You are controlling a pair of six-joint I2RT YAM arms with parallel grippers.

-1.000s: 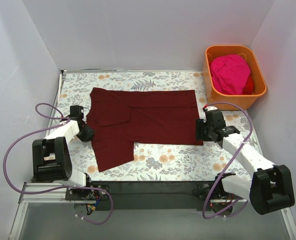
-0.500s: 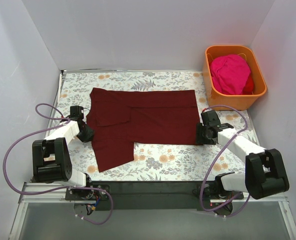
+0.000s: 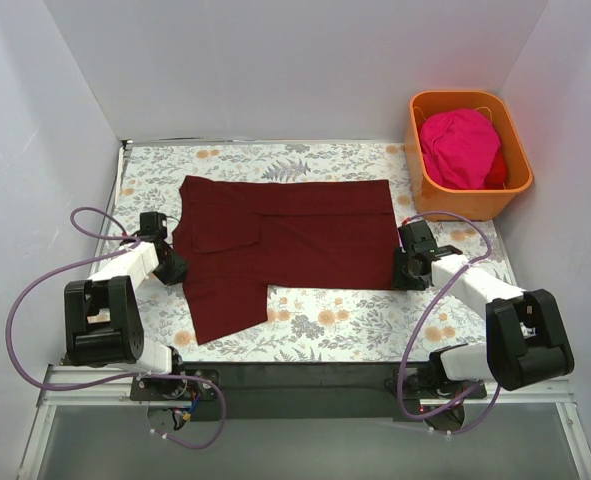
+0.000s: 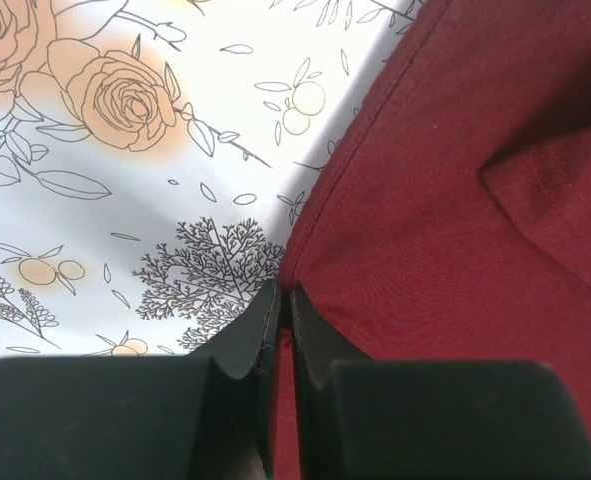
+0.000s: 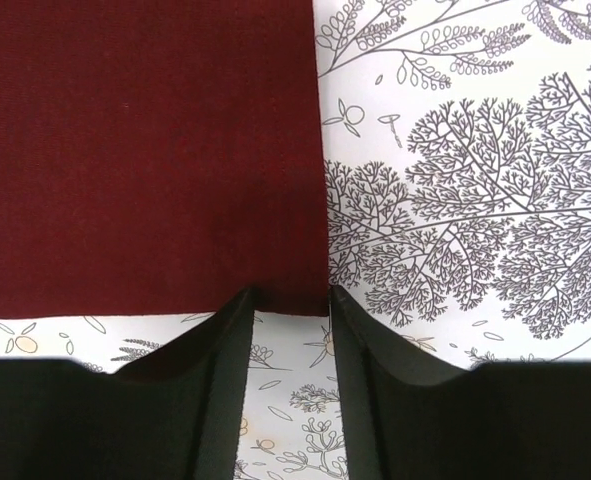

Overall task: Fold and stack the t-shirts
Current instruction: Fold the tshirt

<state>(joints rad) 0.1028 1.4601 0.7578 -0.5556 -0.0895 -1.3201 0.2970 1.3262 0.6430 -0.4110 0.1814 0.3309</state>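
The left gripper [image 4: 283, 310] pinches the maroon t-shirt [image 3: 285, 240] at its left edge; the right gripper [image 5: 287, 305], fingers slightly parted (gripping nothing yet), straddles its near-right corner, readying a fold.

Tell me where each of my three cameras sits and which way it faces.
Top external: above and behind the bases, looking down at the table, both arms, maroon shirt and tub.
Left wrist: on the left pincer, facing down at the shirt's edge; its fingers show, closed.
Right wrist: on the right pincer, facing down at a shirt corner; fingers apart.
All three share the maroon shirt.
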